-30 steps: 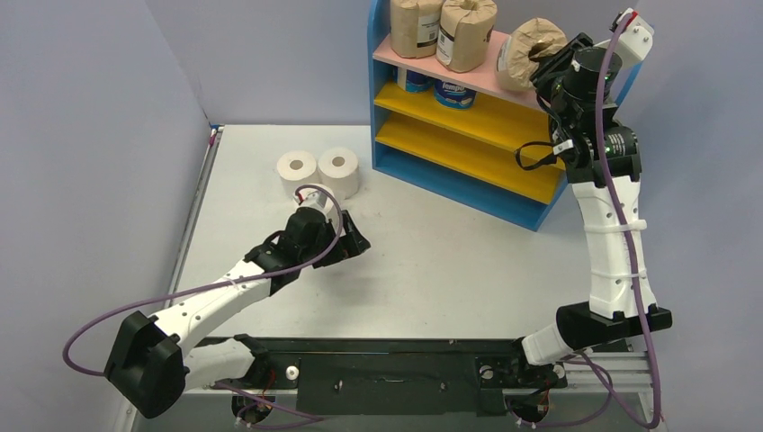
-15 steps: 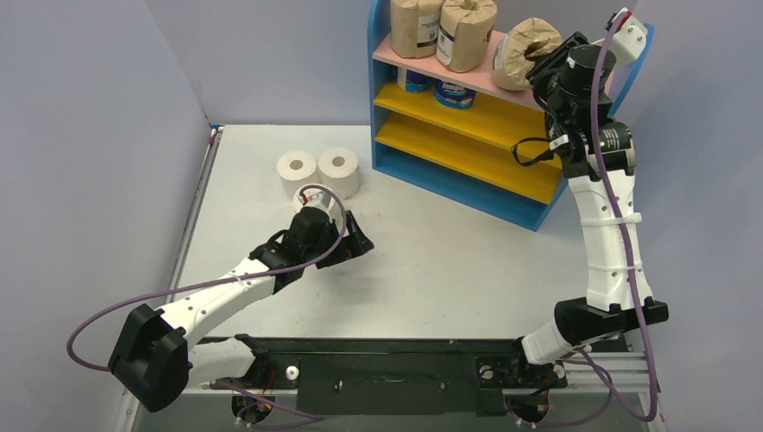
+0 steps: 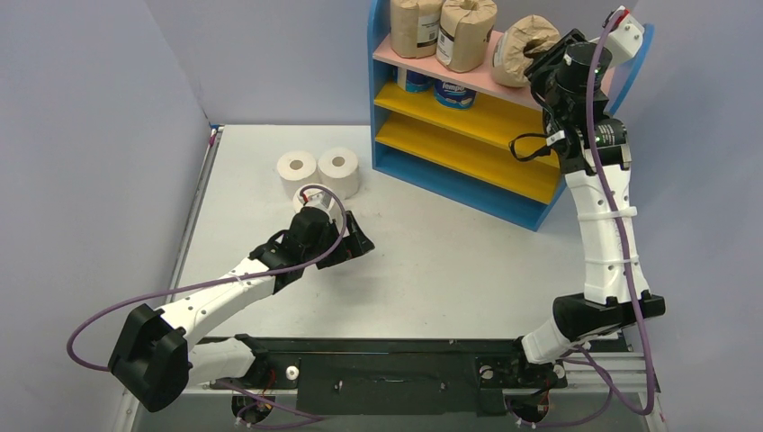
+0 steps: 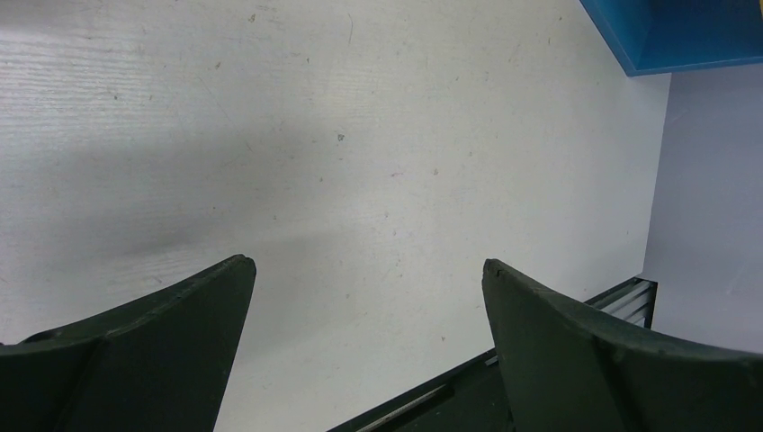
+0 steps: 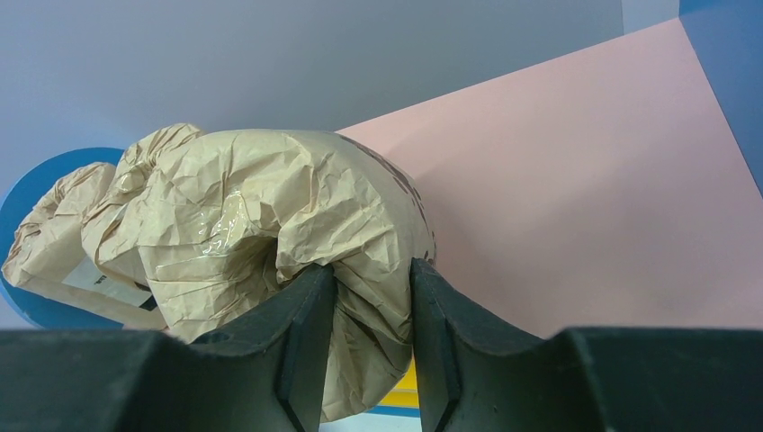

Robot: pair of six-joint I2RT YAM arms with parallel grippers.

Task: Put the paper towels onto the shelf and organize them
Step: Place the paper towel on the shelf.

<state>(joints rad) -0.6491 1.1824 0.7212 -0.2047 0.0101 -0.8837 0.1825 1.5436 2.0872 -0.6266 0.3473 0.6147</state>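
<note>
Right pincer clamped on wrapper fold of brown roll, roll tilted on pink top board just beyond. Judgement: stand it upright beside neighbour brown rolls far left, then release. Left pincer apart over desk.

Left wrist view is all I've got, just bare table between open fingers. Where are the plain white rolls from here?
Observer: One white roll and a second white roll stand side by side on the table, beyond the left gripper, toward the back wall.
Operator: And the right arm?
Observer: The right gripper is pinched shut on a brown-wrapped roll at the shelf's pink top board.
</note>
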